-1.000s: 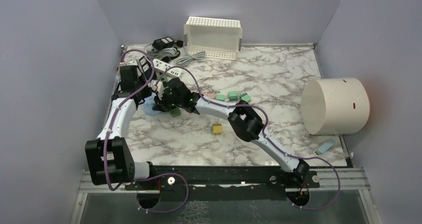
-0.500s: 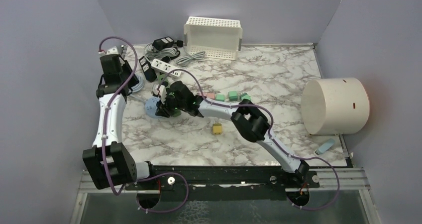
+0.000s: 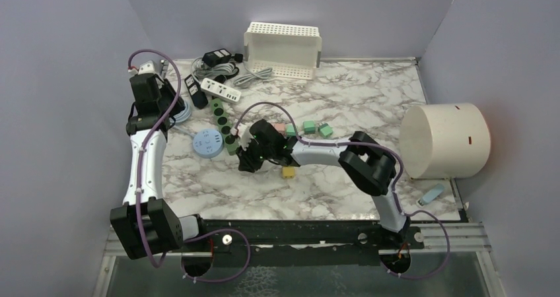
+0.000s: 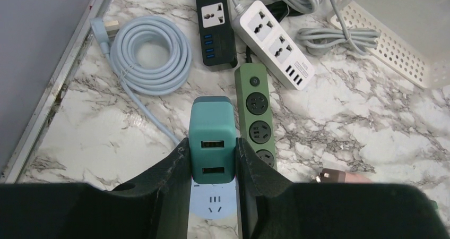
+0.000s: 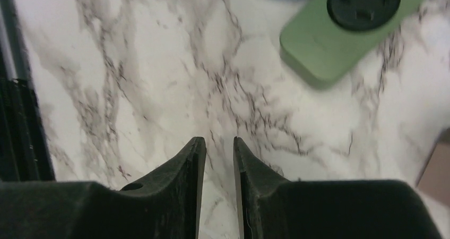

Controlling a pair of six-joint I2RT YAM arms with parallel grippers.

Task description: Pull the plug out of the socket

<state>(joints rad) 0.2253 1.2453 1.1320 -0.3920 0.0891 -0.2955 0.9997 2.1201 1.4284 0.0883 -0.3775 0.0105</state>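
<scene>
My left gripper (image 4: 213, 156) is shut on the teal plug (image 4: 212, 138), a block with two USB ports. It holds the plug in the air, free of the round blue socket (image 4: 213, 207), which lies on the table below. In the top view the left gripper (image 3: 148, 69) is raised at the far left and the blue socket (image 3: 207, 142) lies alone on the marble. My right gripper (image 3: 245, 162) hangs low over bare marble to the right of the socket. Its jaws (image 5: 219, 141) are nearly together with a narrow gap and hold nothing.
A green power strip (image 3: 224, 122) lies beside the socket, with white (image 3: 221, 90) and black (image 3: 193, 90) strips behind it. A coiled pale cable (image 4: 154, 53) is far left. A white basket (image 3: 282, 49), coloured blocks (image 3: 307, 127), a yellow block (image 3: 288, 171) and a cream cylinder (image 3: 446, 140) are further right.
My left gripper lifted the teal plug higher. My right gripper left the socket and moved right and nearer.
</scene>
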